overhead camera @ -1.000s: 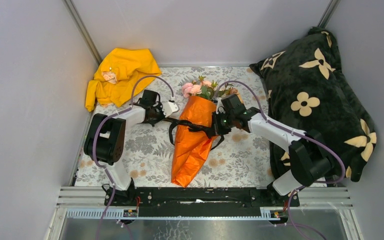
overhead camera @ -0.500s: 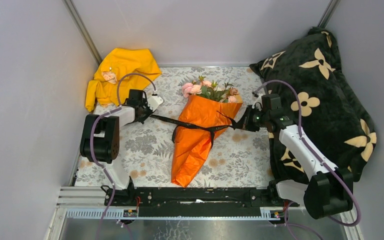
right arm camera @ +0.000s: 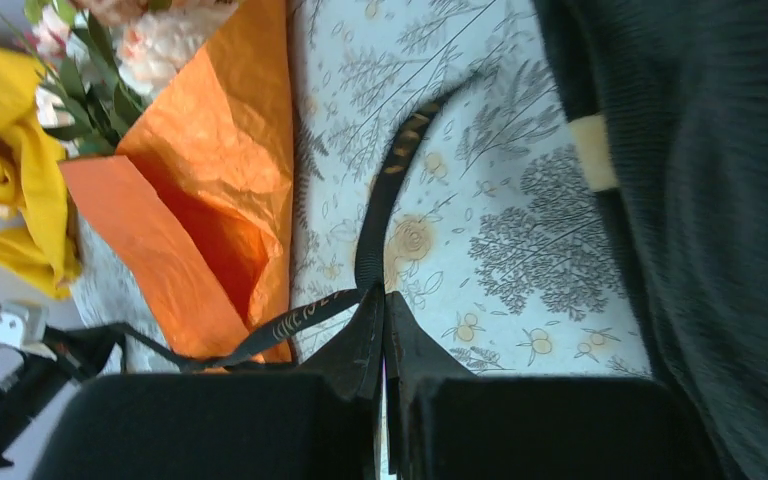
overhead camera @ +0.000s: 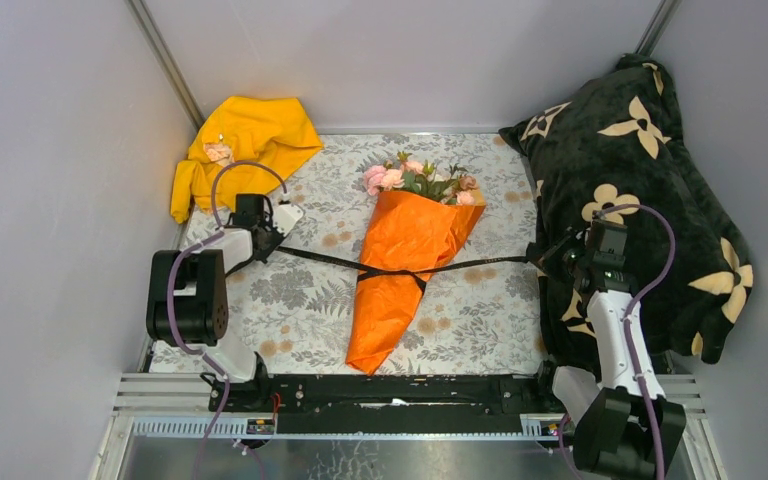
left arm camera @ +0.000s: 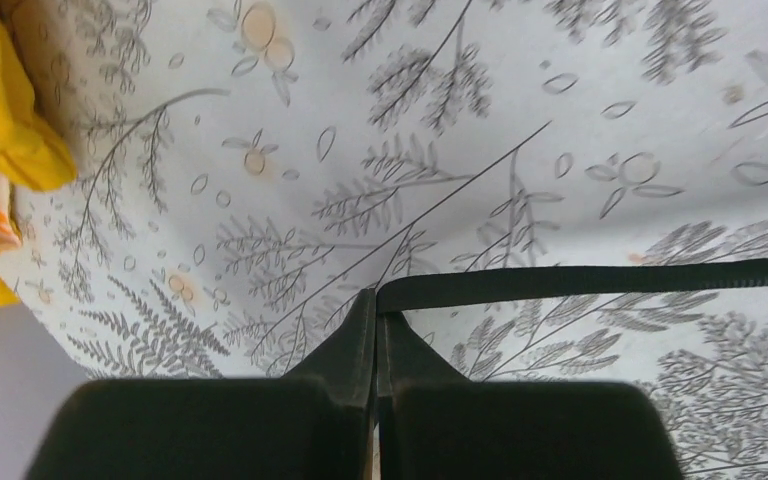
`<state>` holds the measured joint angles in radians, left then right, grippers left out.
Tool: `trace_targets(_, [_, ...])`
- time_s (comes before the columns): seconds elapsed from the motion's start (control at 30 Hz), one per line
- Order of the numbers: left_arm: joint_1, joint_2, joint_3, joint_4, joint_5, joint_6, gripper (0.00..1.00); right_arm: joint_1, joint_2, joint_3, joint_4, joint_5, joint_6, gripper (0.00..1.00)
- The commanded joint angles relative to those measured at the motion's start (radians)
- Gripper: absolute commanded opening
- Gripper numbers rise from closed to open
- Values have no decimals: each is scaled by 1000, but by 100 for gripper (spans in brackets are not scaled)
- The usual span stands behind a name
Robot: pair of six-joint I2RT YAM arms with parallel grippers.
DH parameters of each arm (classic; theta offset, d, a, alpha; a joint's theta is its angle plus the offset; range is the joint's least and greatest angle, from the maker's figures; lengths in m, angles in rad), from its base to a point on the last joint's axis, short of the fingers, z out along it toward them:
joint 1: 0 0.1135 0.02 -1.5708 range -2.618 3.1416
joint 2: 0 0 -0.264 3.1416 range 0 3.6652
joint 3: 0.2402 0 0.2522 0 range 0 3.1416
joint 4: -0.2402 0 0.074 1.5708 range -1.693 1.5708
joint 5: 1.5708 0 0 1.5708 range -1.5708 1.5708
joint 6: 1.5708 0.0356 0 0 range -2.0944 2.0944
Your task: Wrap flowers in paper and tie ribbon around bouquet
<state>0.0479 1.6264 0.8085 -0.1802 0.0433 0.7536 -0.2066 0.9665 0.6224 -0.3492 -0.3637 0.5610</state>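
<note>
Holding one end each of the black ribbon [overhead camera: 480, 264], the left gripper [overhead camera: 276, 246] and the right gripper [overhead camera: 542, 261] are clamped on it near the left and right edges of the tabletop [overhead camera: 290, 320], stretching it across the waist of the bouquet [overhead camera: 407, 250], which lies mid-tabletop with pink flowers [overhead camera: 410, 180] toward the far edge and the orange paper [overhead camera: 385, 320] tip toward the near edge. Wrapping looks finished and tying is under way; next, the ends probably need bringing together and crossing into a knot without slack

Garment, pillow, printed cloth.
A crumpled yellow garment [overhead camera: 245, 140] lies upper left; a black pillow [overhead camera: 640, 190] with cream flower shapes fills the right side; a leaf-printed tablecloth [overhead camera: 300, 300] covers the tabletop between them.
</note>
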Motion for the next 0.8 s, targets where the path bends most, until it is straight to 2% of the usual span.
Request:
trace_targets(0.0, [42,-33,-21,-35,-28,21,0,-41,-62,-8,41,73,38,0])
trace_targets(0.23, [82,-44,-59,8,-65,62,0,-89,-73,19,19,160,11,0])
trace_targets(0.6, [166,-76,-144,27,-75,129,0,-175,-11,67,79,151,-7,0])
trace_targets(0.67, [164,-102,-154,-15,-56,121,0,-175,-4,85,91,101,-6,0])
trace_targets(0.77, [99,-174,-132,-203,91,97,0,-114,-1,121,107,15,5,0])
